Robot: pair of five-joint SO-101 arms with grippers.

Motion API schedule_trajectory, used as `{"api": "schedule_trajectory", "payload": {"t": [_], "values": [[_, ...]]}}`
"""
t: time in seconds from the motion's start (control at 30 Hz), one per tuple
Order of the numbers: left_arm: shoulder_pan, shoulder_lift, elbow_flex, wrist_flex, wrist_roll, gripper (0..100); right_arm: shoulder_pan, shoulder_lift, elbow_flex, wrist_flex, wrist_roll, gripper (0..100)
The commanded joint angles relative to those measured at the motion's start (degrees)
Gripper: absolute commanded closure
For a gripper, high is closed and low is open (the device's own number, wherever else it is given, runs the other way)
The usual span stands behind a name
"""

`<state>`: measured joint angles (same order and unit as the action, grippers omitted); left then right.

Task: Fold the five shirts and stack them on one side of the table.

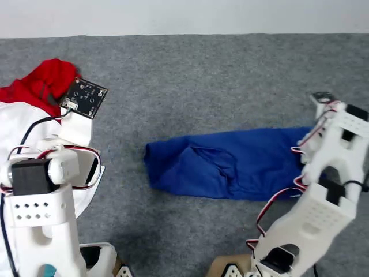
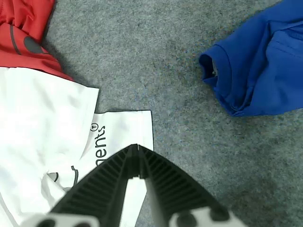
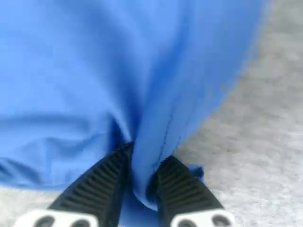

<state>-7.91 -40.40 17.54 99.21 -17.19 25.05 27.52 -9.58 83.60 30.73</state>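
A blue shirt [image 1: 230, 164] lies in a long rumpled strip across the middle of the grey table. My right gripper [image 3: 140, 175] is shut on a fold of the blue shirt [image 3: 118, 71] at its right end, under the right arm [image 1: 328, 173]. My left gripper [image 2: 138, 153] is shut and holds nothing, hovering over the edge of a white shirt [image 2: 42, 132] with dark lettering. The white shirt [image 1: 23, 124] lies at the table's left side under the left arm [image 1: 46, 196]. A red shirt [image 1: 43, 81] is bunched behind it.
The grey carpet-like table top [image 1: 202, 86] stretches bare behind the blue shirt. The blue shirt's collar end [image 2: 246, 71] lies a short way from the white shirt. A small circuit board [image 1: 85, 96] sits on the left arm near the red shirt [image 2: 23, 33].
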Motion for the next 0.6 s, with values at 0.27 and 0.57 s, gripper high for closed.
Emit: {"api": "schedule_trajectory", "payload": {"t": [0.27, 0.57], "values": [[0.18, -1.14, -0.13, 1.23, 0.09, 100, -21.23, -13.93, -2.55, 7.69, -2.55, 99.0], [0.18, -1.14, -0.13, 1.23, 0.09, 100, -38.90, -16.40, -2.55, 9.63, -9.67, 99.0]]}}
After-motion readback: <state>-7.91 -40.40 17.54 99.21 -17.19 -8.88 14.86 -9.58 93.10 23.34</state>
